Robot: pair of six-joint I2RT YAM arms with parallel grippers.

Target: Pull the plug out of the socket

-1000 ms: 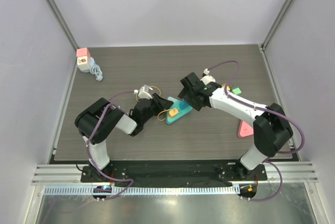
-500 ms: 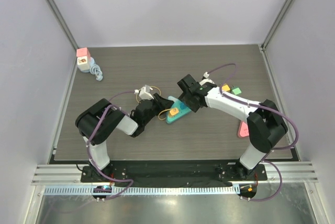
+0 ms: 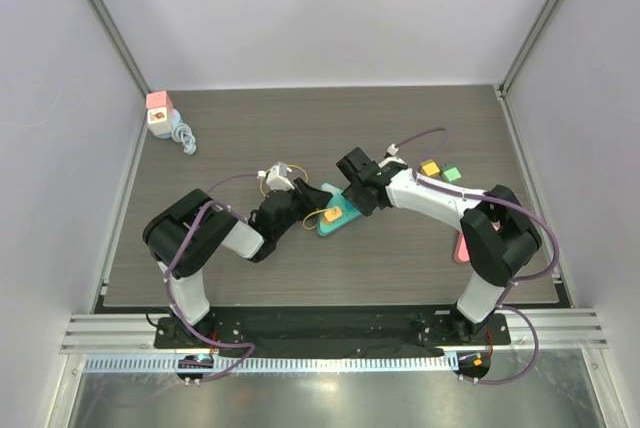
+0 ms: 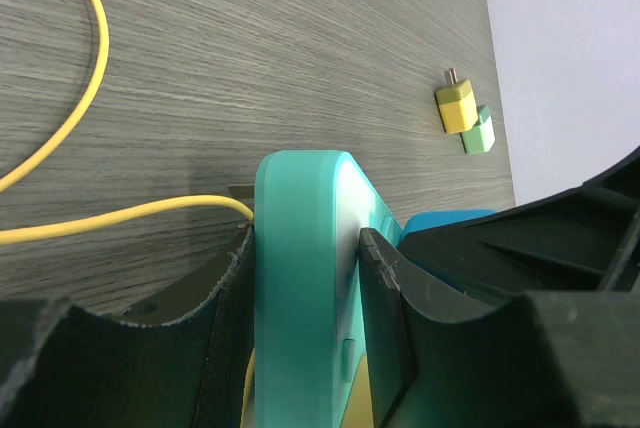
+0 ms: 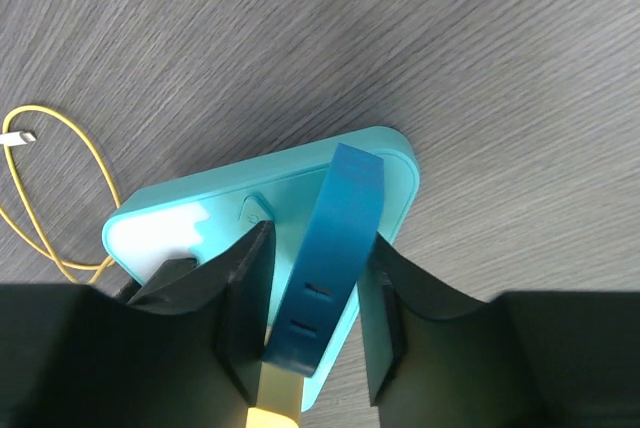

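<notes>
My right gripper (image 3: 352, 195) covers the socket's (image 3: 346, 215) far end from above; my right arm (image 3: 495, 238) hides most of the pink thing (image 3: 461, 248) near the table's right edge.

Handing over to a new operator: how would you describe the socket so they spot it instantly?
Look at the middle of the table. The socket is the flat slab clamped in the left tool, with an orange plug on it. It is the only teal item there.
</notes>
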